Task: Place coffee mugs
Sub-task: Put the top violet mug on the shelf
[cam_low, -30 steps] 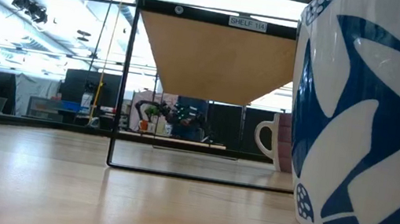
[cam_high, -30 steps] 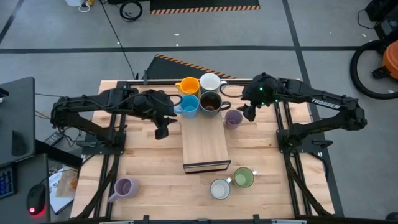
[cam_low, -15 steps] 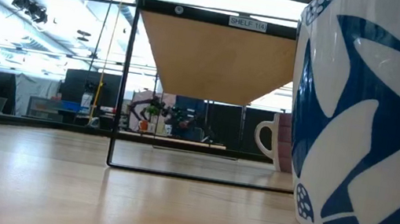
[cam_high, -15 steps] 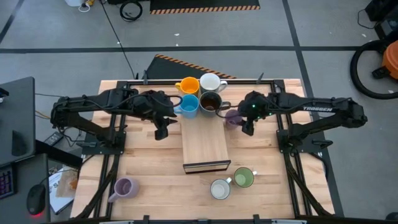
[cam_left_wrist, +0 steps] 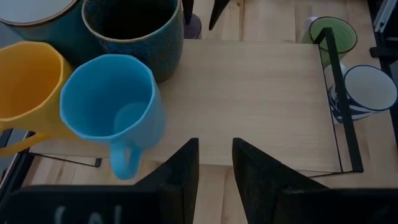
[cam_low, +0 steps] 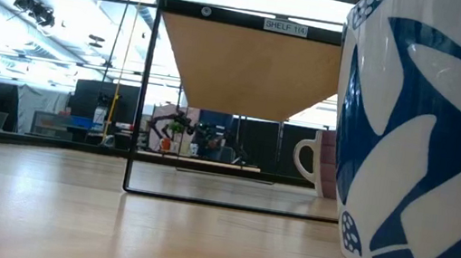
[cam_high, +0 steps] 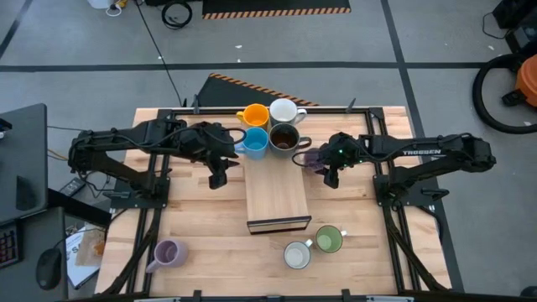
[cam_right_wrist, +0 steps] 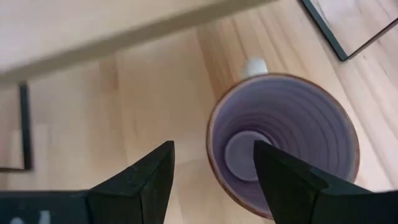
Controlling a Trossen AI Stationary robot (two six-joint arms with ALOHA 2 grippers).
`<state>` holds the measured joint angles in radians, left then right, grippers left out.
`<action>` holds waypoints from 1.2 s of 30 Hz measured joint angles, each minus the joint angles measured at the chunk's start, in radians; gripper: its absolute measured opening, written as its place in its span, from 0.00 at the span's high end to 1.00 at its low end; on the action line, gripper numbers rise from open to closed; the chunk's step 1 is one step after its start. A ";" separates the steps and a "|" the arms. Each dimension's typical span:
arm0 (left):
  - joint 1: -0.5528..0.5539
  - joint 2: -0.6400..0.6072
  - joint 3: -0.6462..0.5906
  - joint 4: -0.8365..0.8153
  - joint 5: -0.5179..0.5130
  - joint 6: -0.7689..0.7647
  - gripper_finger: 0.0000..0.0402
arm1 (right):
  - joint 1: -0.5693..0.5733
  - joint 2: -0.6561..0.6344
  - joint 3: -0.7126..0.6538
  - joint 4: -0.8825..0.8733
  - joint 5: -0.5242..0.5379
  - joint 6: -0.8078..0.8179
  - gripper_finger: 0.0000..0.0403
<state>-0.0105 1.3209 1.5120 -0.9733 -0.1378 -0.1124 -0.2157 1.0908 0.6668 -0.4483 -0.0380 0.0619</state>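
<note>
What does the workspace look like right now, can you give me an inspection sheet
Surface: wooden table, raised wooden board at centre.
Job's things: orange mug, white mug, blue mug and dark brown mug on the board; lavender mug beside it; green mug, patterned white mug and second lavender mug at the near edge.
Clutter: nothing seen.
Grippers: right claw open over the lavender mug; left claw open beside the blue mug.
Cables: coil on the floor.
Surroundings: monitor, mouse.
</note>
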 joint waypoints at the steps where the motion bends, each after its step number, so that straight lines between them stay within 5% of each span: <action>1: 0.000 0.000 0.000 0.000 0.000 0.000 0.74 | 0.000 0.000 -0.006 0.002 0.014 -0.014 0.44; 36: 0.000 0.000 0.000 0.031 0.011 0.019 0.74 | 0.017 0.108 -0.041 0.014 0.020 -0.266 0.65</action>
<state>-0.0105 1.3209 1.5120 -0.9419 -0.1268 -0.0933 -0.1986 1.1985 0.6262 -0.4347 -0.0181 -0.2041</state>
